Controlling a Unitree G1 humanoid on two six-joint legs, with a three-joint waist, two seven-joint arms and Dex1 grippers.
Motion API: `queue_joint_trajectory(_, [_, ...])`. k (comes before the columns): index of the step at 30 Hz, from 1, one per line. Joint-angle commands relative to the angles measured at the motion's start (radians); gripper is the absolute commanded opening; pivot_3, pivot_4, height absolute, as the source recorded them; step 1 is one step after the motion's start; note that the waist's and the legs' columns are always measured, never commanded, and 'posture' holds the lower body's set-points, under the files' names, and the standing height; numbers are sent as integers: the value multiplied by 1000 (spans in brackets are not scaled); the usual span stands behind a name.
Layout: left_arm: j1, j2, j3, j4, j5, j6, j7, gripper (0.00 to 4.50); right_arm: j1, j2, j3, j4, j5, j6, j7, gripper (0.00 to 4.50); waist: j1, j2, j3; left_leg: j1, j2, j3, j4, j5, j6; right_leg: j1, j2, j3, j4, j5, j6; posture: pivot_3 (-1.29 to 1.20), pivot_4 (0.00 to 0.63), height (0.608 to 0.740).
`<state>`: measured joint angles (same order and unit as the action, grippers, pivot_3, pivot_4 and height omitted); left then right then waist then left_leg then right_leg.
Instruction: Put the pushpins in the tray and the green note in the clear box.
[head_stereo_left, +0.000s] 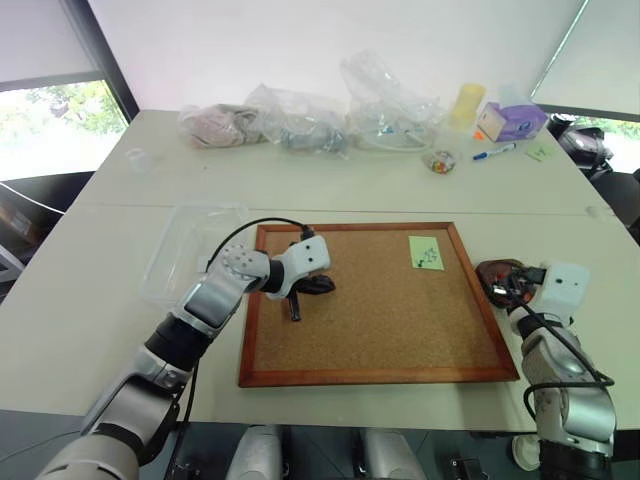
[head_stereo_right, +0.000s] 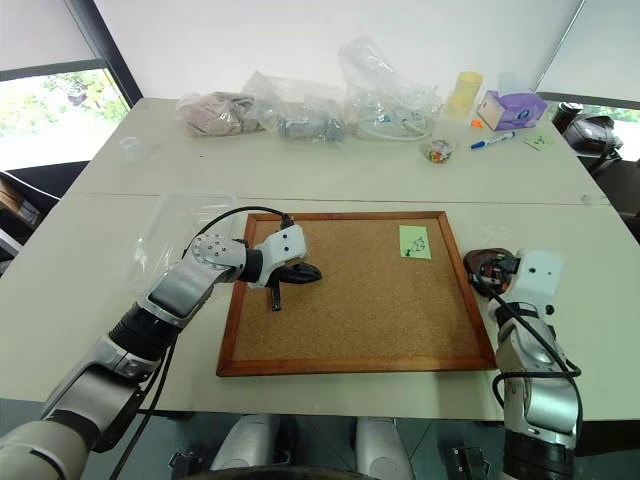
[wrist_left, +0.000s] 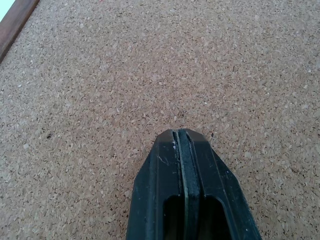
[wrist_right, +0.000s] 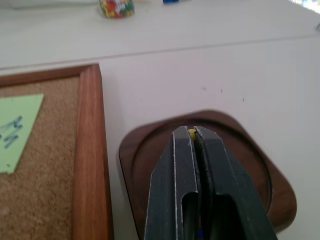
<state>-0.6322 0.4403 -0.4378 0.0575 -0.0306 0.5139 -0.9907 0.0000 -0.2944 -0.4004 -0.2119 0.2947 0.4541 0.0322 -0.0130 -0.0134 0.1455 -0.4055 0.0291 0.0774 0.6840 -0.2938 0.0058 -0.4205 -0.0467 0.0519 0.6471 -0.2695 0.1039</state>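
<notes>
Right wrist view: we see our right gripper (wrist_right: 192, 134) clenched on a yellow-headed pushpin (wrist_right: 191, 132) over the tray (wrist_right: 250, 165); left wrist view: left gripper (wrist_left: 181, 135) clenched empty.

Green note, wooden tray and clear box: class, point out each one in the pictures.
green note (head_stereo_left: 426, 252), left eye view, middle of the paper
tray (wrist_right: 252, 150), right wrist view, raised rim
clear box (head_stereo_left: 180, 225), left eye view, bare floor

the right gripper (wrist_right: 192, 136) hides much of the tray (wrist_right: 250, 165); a yellowish speck between its fingertips may be a pushpin.
</notes>
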Motion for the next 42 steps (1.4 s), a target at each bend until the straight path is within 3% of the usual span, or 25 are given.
queue_joint_trajectory(1, [14, 6, -28, 31, 35, 11, 7, 0, -16, -11, -17, -1, 0, 6, -2, 30, 0, 0, 0, 0, 0, 0, 0, 0, 0, 0, 0, 0, 0, 0, 0, 0, 150, 737])
queue_joint_trajectory(3, [15, 6, -27, 31, 35, 12, 8, 0, -18, -12, -18, 4, -3, 3, -1, 30, 0, 0, 0, 0, 0, 0, 0, 0, 0, 0, 0, 0, 0, 0, 0, 0, 150, 737])
queue_joint_trajectory(6, [16, 5, -25, 28, 34, 14, 10, 0, -26, -15, -25, 21, -8, 2, -8, 913, 0, 0, 0, 0, 0, 0, 0, 0, 0, 0, 0, 0, 0, 0, 0, 0, 150, 737])
queue_joint_trajectory(13, [16, 3, -19, 25, 31, 19, 15, 0, -30, -13, -38, 25, -10, 13, -24, 4392, 0, 0, 0, 0, 0, 0, 0, 0, 0, 0, 0, 0, 0, 0, 0, 0, 150, 737])
queue_joint_trajectory(21, [13, -2, -18, 31, 30, 14, 17, 0, -51, -1, -79, 18, 42, 29, -33, 4478, 1, 0, 0, 0, 0, 0, 0, 0, 0, 0, 0, 0, 0, 0, 0, 0, 150, 737])
queue_joint_trajectory(25, [13, -3, -17, 32, 30, 12, 18, 0, -49, -9, -77, -21, 46, -62, 16, 4478, 1, 0, 0, 0, 0, 0, 0, 0, 0, 0, 0, 0, 0, 0, 0, 0, 150, 737])
queue_joint_trajectory(28, [15, -2, -16, 32, 30, 11, 18, 0, -46, -27, -34, -65, 29, -122, 70, 4478, 1, 0, 0, 0, 0, 0, 0, 0, 0, 0, 0, 0, 0, 0, 0, 0, 150, 737])
queue_joint_trajectory(33, [13, 0, -16, 34, 31, 8, 15, 0, -57, -56, 128, -129, 56, -60, 204, 4478, 0, 0, 0, 0, 0, 0, 0, 0, 0, 0, 0, 0, 0, 0, 0, 0, 150, 737])
queue_joint_trajectory(42, [13, 1, -14, 33, 31, 10, 17, 0, -87, -2, 264, -6, 41, -40, 256, 4478, 3, 0, 0, 0, 0, -1, 0, 0, 0, 1, 0, 0, 0, 0, 0, 0, 150, 737])
